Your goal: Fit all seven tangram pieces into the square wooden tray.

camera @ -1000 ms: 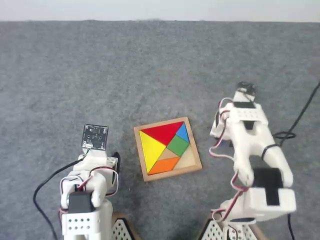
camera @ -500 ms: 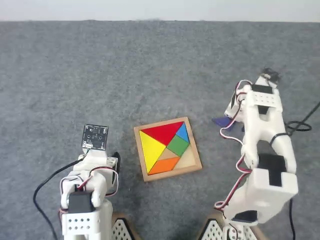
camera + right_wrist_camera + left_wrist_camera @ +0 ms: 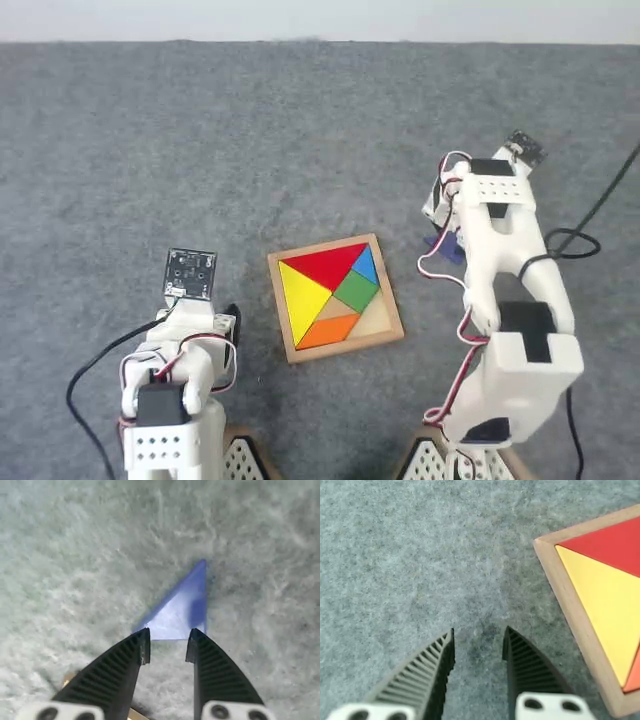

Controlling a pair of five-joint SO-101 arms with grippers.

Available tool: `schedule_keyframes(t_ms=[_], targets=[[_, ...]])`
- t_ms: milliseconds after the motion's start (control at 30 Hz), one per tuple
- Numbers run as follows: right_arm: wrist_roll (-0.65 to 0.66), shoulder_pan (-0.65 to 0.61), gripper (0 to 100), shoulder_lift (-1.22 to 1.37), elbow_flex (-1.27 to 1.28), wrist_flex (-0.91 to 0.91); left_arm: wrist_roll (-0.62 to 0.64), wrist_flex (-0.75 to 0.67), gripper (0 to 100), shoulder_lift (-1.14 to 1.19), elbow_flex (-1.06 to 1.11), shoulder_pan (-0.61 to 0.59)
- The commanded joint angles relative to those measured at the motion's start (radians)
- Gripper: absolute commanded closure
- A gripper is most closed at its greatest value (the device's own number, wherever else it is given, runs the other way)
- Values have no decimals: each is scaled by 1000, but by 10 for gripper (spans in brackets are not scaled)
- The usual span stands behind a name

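The violet triangle (image 3: 180, 607) lies flat on the grey surface (image 3: 200, 150), just beside the square wooden tray (image 3: 322, 246) on its right, apart from the rim. Inside the tray the red (image 3: 325, 265), yellow (image 3: 300, 295), blue (image 3: 367, 265), green (image 3: 355, 290) and orange (image 3: 328, 330) pieces are seated, and bare wood is seen next to the green and orange ones, so the task is judged nearly done.

The right tool (image 3: 167, 642) is placed at the triangle's broad edge, its jaws parted and grasping nothing; the edge looks wider than the gap between them. For a sound pick, the jaws are best widened or shifted toward the narrower tip, so that the piece is taken across a span they can close on. A thin flat piece on felt is judged liable to slide or tip, so the tool should be lowered fully before it is closed. The piece should then be turned to match the bare gap before it is let go.

The left tool (image 3: 477, 640) hangs over the surface near a tray corner, jaws parted and holding nothing.
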Motion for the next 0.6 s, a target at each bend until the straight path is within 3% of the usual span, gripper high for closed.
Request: schedule_keyframes(t_ms=[0, 133, 300, 567], targets=[[-26, 31, 864, 10, -63, -12, -6, 9, 847, -28, -8, 3], [-23, 38, 857, 28, -64, -12, -6, 9, 847, -28, -8, 3], [-23, 35, 770, 67, -66, -19, -6, 9, 847, -28, -8, 3], [-44, 38, 768, 82, -124, -13, -6, 9, 847, -28, -8, 3]])
